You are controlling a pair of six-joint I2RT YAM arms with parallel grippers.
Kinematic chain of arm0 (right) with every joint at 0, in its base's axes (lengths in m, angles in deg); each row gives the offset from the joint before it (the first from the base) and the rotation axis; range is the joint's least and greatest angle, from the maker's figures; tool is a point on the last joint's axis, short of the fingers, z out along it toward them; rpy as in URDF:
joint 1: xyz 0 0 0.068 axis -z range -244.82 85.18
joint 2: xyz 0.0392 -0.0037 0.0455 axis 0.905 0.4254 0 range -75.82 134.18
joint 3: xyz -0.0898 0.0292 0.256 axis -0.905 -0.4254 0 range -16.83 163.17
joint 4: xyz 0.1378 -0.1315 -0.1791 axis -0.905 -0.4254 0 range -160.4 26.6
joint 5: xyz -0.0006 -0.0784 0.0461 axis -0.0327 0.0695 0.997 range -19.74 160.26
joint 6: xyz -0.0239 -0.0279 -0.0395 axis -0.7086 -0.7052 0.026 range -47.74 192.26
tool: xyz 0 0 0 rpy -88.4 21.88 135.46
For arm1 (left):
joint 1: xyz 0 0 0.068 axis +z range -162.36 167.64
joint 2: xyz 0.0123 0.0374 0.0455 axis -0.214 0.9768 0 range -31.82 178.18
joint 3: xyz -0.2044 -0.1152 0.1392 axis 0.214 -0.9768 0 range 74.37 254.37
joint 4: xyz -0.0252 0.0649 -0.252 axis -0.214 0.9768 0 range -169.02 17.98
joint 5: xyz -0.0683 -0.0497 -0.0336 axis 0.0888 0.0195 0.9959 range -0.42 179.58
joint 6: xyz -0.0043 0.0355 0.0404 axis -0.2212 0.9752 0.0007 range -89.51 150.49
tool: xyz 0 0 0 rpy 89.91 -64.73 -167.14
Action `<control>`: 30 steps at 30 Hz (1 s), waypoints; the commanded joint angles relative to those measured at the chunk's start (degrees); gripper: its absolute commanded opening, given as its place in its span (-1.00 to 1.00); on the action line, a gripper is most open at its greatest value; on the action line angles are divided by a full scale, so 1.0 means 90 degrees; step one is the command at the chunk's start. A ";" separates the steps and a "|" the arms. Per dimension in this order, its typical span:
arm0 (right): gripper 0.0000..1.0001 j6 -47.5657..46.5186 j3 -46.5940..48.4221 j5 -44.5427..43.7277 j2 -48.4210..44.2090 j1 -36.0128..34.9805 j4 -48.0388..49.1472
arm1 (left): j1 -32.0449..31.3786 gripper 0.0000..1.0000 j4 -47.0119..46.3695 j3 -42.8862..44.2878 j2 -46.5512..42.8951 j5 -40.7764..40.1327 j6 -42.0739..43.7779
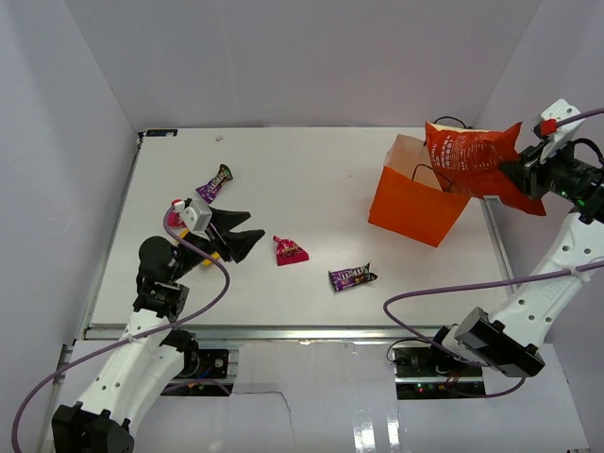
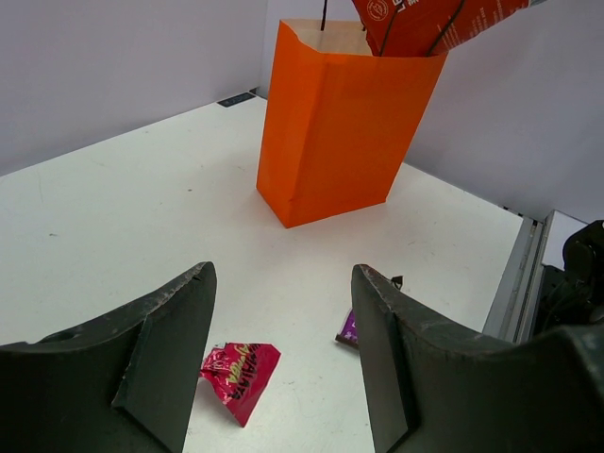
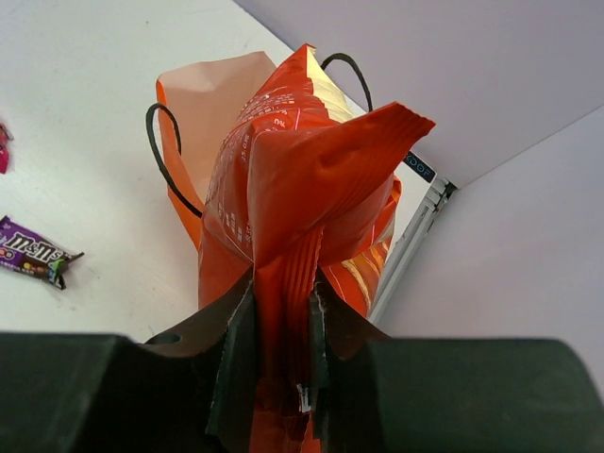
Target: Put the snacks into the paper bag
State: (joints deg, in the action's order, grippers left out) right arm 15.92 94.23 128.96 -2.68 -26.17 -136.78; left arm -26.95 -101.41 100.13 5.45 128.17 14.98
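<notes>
The orange paper bag (image 1: 412, 205) stands upright at the table's right; it shows in the left wrist view (image 2: 335, 132) and right wrist view (image 3: 203, 104). My right gripper (image 1: 517, 174) is shut on the red-orange chip bag (image 1: 477, 160), holding it over the bag's open mouth; its crimped edge sits between the jaws (image 3: 283, 293). My left gripper (image 1: 247, 236) is open and empty at the left, well above the table. A magenta-pink packet (image 1: 289, 251) lies just ahead of it (image 2: 238, 371). A purple candy bar (image 1: 351, 276) lies mid-table (image 3: 33, 252). Another purple bar (image 1: 216, 183) lies farther left.
A yellow packet (image 1: 219, 253) peeks out under the left gripper. A metal rail (image 1: 283, 330) runs along the table's near edge. White walls enclose the table on three sides. The right arm's cable (image 1: 444, 293) loops over the front right corner.
</notes>
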 commanded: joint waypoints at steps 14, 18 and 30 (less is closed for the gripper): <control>-0.84 -0.0547 0.0120 -0.1081 0.0456 -0.1540 0.0204 | 0.0000 0.40 -0.0197 0.0019 0.0126 0.0283 0.0044; -0.81 -0.0498 0.0120 -0.1326 0.0613 -0.1824 0.0273 | 0.0000 0.40 -0.0207 -0.0040 0.0058 0.0234 -0.0073; -0.07 0.0018 0.0255 -0.2196 0.1081 -0.2517 0.0810 | 0.0000 0.41 -0.0197 0.0048 0.0340 0.0088 -0.0542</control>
State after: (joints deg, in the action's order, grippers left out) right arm 13.56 94.02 110.38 6.63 -47.90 -134.29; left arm -26.95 -102.22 100.11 7.84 129.41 11.72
